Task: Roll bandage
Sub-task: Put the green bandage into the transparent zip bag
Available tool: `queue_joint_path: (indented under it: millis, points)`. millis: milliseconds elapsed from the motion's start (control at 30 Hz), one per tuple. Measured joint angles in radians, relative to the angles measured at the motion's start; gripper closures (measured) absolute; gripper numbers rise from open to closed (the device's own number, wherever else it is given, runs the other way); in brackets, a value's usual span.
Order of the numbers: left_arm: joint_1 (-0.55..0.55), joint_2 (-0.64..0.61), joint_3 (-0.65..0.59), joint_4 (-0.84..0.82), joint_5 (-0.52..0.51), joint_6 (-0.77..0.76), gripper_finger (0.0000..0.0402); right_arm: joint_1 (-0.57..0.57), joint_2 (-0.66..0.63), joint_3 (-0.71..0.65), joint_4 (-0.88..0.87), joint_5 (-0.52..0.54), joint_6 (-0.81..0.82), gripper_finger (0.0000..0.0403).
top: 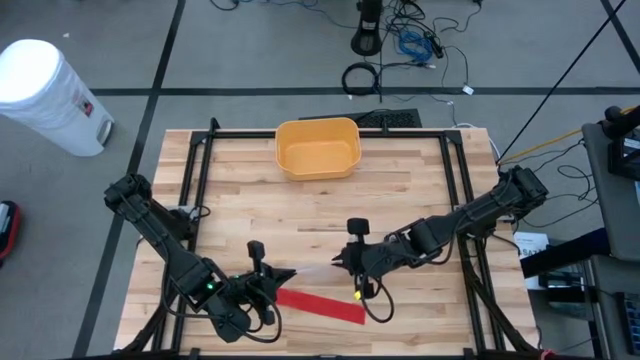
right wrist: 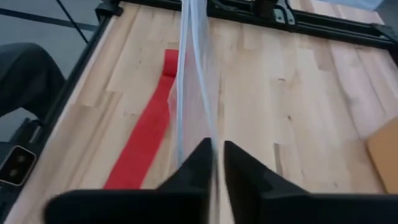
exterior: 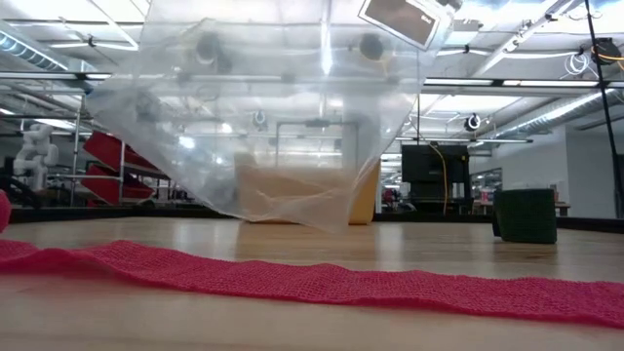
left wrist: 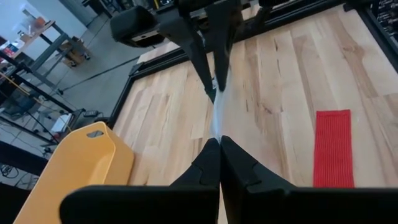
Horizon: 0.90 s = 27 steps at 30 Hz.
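A red bandage (top: 320, 305) lies flat and unrolled on the table near its front edge; it also shows in the low view (exterior: 292, 281), the left wrist view (left wrist: 333, 149) and the right wrist view (right wrist: 146, 130). A clear plastic bag (exterior: 263, 117) is held up between my two grippers, just behind the bandage. My left gripper (top: 285, 272) is shut on the bag's left side. My right gripper (top: 345, 262) is slightly open, closing on its right side. In the high view the bag (top: 315, 270) shows only as a pale streak. My left gripper pinches the bag's left edge (left wrist: 216, 127) between its two fingers, coming about level from the table's left. The film runs edge-on, stretched from its fingers to the right gripper (left wrist: 214, 93). My right gripper has the bag's right edge (right wrist: 211, 134) between its two fingers, slanting down from the table's right. The bag (right wrist: 196, 74) stretches away from it edge-on and hangs below the hold; whether its lower edge (exterior: 322, 224) touches the table I cannot tell.
A yellow bin (top: 318, 148) stands at the table's far middle and shows behind the bag in the low view (exterior: 366, 200). A black frame rail (top: 455, 180) runs round the table. A dark block (exterior: 526, 214) shows at the right in the low view.
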Motion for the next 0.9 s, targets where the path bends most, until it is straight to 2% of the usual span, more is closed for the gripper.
queue_joint_path:
  millis: [67,133,300,433,500,567,633,800,900]
  points:
    - [0.000,0.000,0.000,0.012,-0.003,0.000,0.0401,0.006,0.000,0.000,-0.004,0.028,0.001,0.0396]
    - [0.005,0.008,0.000,0.043,-0.010,-0.001,0.0395,0.009,0.000,0.000,-0.019,0.044,0.015,0.0396]
    - [0.024,0.016,0.000,0.124,-0.019,0.002,0.0335,0.013,0.000,0.000,-0.089,0.122,0.047,0.0401]
    - [0.043,0.020,0.000,0.193,-0.093,0.005,0.0292,0.012,0.002,0.000,-0.145,0.196,0.057,0.0402]
    - [0.057,0.019,0.000,0.230,-0.141,-0.001,0.0285,0.012,0.002,0.000,-0.149,0.204,0.043,0.0402]
    - [0.072,0.018,0.000,0.260,-0.145,-0.001,0.0283,0.017,0.002,0.000,-0.141,0.205,0.033,0.0403]
    - [0.089,0.019,0.000,0.288,-0.089,-0.006,0.0282,0.025,0.002,0.000,-0.121,0.204,0.007,0.0403]
    - [0.145,0.040,0.000,0.306,0.175,-0.131,0.0282,0.046,0.006,0.000,-0.077,0.204,-0.061,0.0403]
    - [0.171,0.073,0.000,0.304,0.233,-0.128,0.0281,0.052,0.006,0.000,-0.061,0.198,-0.083,0.0403]
